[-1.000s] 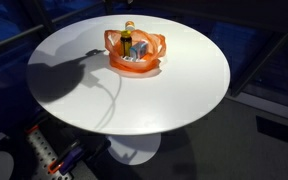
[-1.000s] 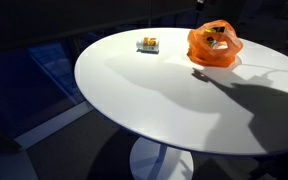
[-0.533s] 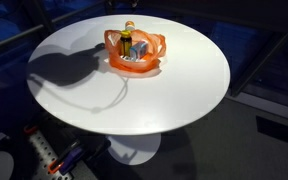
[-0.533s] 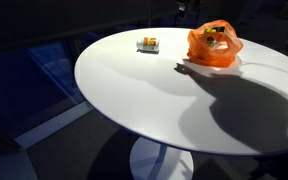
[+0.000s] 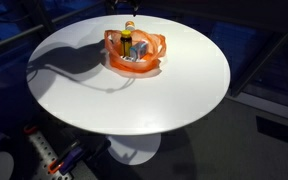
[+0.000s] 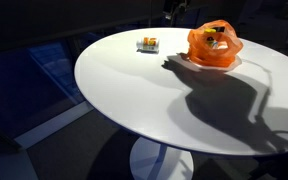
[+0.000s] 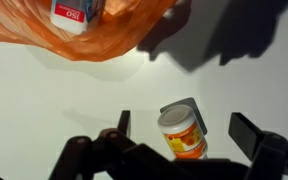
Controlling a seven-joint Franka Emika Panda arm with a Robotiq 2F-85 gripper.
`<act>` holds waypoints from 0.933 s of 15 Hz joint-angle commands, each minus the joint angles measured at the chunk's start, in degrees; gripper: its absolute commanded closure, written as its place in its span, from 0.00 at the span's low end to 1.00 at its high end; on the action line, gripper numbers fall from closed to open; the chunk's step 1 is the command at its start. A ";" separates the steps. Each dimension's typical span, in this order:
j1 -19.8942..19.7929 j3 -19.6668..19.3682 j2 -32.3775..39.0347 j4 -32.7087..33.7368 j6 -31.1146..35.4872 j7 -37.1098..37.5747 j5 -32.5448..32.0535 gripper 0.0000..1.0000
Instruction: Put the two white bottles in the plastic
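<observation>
A white bottle with an orange label lies on its side on the white table. In the wrist view it sits between my open fingers, which hover above it. It also shows in an exterior view, left of the orange plastic bag. The bag holds a white container with a red label and a yellow-brown bottle. My gripper is a dark shape at the top edge, above the table's far side.
The round white table stands on a single pedestal with dark floor all round. The arm's shadow lies across the tabletop. Coloured cabling and gear sit below the table's near edge.
The arm's shadow has shifted a little on the table, so the arm has moved a short way over the far side near the lying bottle. Bag and bottles have not moved.
</observation>
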 commanded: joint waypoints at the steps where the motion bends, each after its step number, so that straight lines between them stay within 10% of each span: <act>1: 0.16 -0.08 3.26 4.22 -1.62 -2.09 -0.28 0.00; 14: 1.28 -0.13 5.67 2.94 5.56 -1.42 -0.68 0.00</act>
